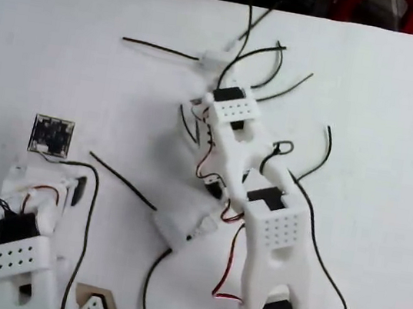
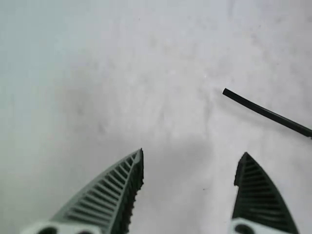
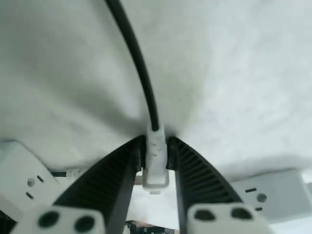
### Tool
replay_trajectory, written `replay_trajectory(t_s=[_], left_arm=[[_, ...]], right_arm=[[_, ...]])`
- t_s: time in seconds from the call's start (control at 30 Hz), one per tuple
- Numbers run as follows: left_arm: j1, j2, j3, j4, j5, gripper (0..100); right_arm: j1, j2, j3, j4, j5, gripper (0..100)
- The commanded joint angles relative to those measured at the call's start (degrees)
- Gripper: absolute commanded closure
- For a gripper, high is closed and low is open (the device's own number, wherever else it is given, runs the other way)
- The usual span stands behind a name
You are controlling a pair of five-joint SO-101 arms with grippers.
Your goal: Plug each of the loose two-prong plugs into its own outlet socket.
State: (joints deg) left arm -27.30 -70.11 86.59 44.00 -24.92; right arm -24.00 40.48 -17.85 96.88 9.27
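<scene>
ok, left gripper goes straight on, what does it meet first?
Probably bare table; the open left gripper faces it. The black cable end lies just off that line, depth unclear.

The white plastic two-prong plug (image 3: 156, 165) sits clamped in the right hand (image 3: 156, 141), its black cord (image 3: 138, 63) trailing across the white bench (image 3: 243, 73). One white outlet socket block (image 3: 271, 195) lies beside that hand, a second socket block (image 3: 22, 183) opposite. The left hand (image 2: 193, 153) hangs near a loose cord end (image 2: 263, 112).

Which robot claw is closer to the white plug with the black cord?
Right. The right gripper is shut on the white plug, pinching its sides. The left gripper hangs open over the table, beside a loose black cord end.
</scene>
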Motion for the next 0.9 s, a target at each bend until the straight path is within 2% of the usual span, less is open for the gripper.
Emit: replay_trajectory(t_s=[0.0,0.17,0.5,0.67,0.87], left_arm=[[-0.1,-0.9,-0.2,-1.2,0.0,70],[-0.1,-0.9,-0.2,-1.2,0.0,70],[-0.1,-0.9,-0.2,-1.2,0.0,70],[-0.1,-0.9,-0.2,-1.2,0.0,70],[-0.1,-0.9,-0.2,-1.2,0.0,70]], right_arm=[[1.4,-5.1,1.1,1.5,0.0,92.9],[0.6,-6.7,5.8,1.5,0.0,92.9],[1.8,-6.8,5.7,1.5,0.0,92.7],[1.7,-6.9,5.7,1.5,0.0,88.3],[1.6,-8.3,5.9,1.5,0.0,91.4]])
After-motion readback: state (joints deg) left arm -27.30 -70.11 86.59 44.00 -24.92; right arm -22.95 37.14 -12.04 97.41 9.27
